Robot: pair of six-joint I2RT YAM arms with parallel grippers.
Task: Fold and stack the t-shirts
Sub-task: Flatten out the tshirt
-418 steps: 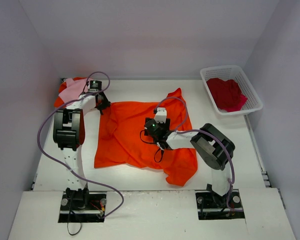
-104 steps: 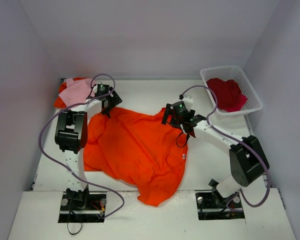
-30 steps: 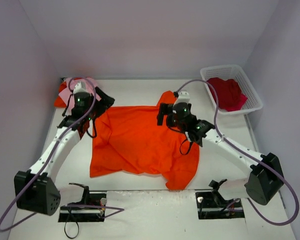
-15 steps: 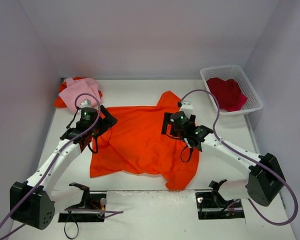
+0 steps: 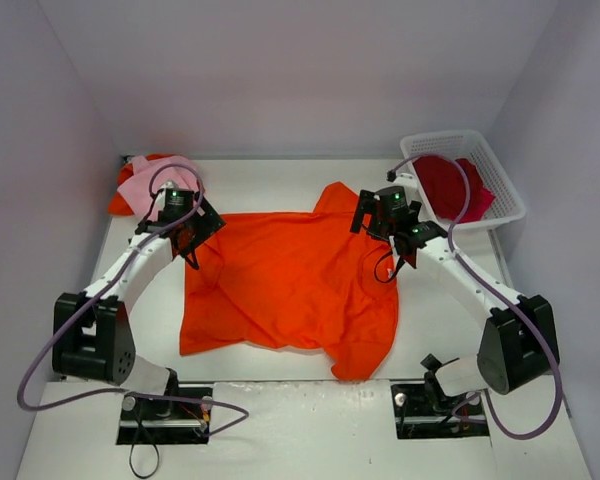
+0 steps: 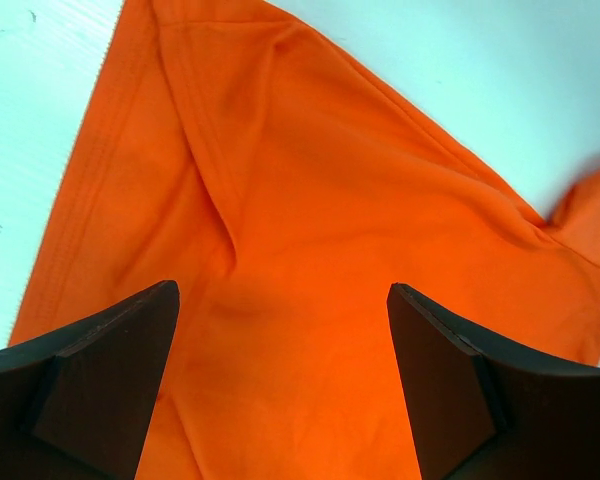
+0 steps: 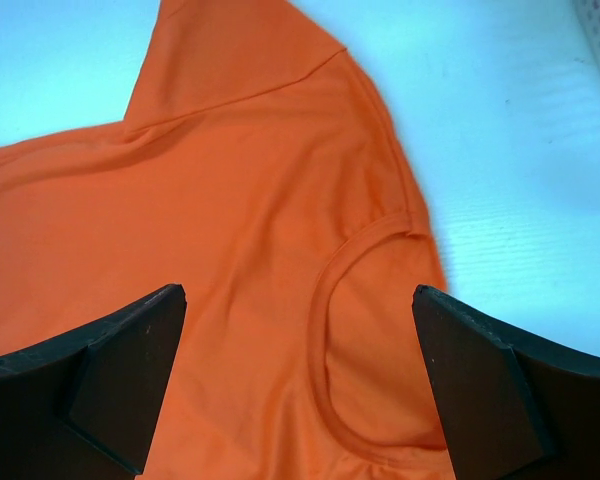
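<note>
Mostly hidden: the pale pink t-shirt (image 5: 145, 180) in the far-left corner of the white bench (image 5: 270, 180) was crossed by the left arm's cable, and an orange cloth edge showed under it; could not tell what that was. The deep crimson t-shirt (image 5: 450, 185) lay crumpled in the white plastic lattice basket (image 5: 450, 138) at far right, partly behind the right arm's cable. Both wrist views cut off most of the cloth.

The bright orange t-shirt (image 5: 290, 290) lay spread at the bench's middle, fairly flat but creased. One sleeve pointed to the far side, and the near-right corner was rumpled. Its neckline sat at the right.

The left gripper (image 6: 280, 290) stood wide open over the stitched left edge, holding nothing. The right gripper (image 7: 298, 290) was also wide open and empty above the collar.
</note>
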